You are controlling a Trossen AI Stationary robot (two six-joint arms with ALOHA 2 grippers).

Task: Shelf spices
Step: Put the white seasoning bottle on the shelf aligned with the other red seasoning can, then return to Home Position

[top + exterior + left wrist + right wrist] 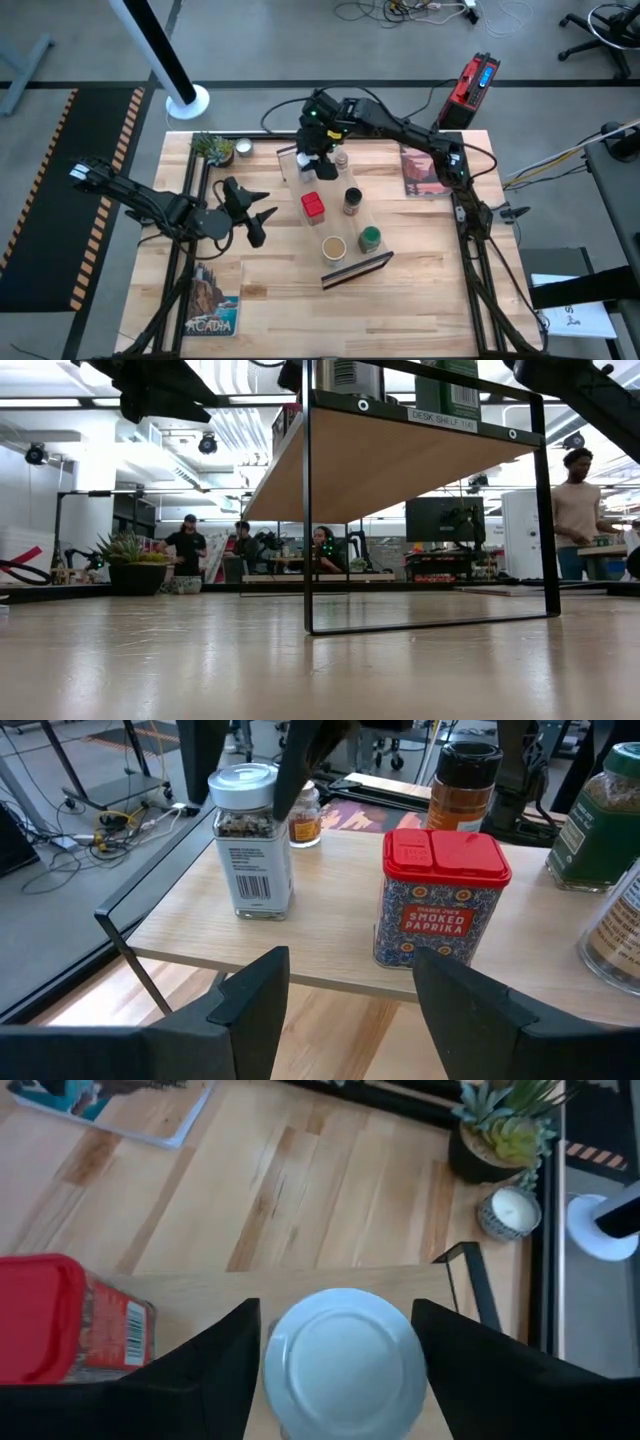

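Shelf point(335, 215) on worktop point(280, 300), bearing six spices. Right gripper point(338, 1355) over white-capped jar point(344, 1360) at shelf's far end, jaws spread either side. Left gripper point(350, 1010) near red square tin point(440, 900), jaws released.

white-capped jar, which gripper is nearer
Right. The right gripper is directly over the white-capped jar, fingers either side; the left gripper sits off the shelf, facing the paprika tin.

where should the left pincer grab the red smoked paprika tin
Grip the red paprika tin across its flat side walls, below the lid, coming in level from the shelf's open edge. It stands upright, square-sided, directly ahead of the open left pincer, with clear gaps to the neighbouring jars.
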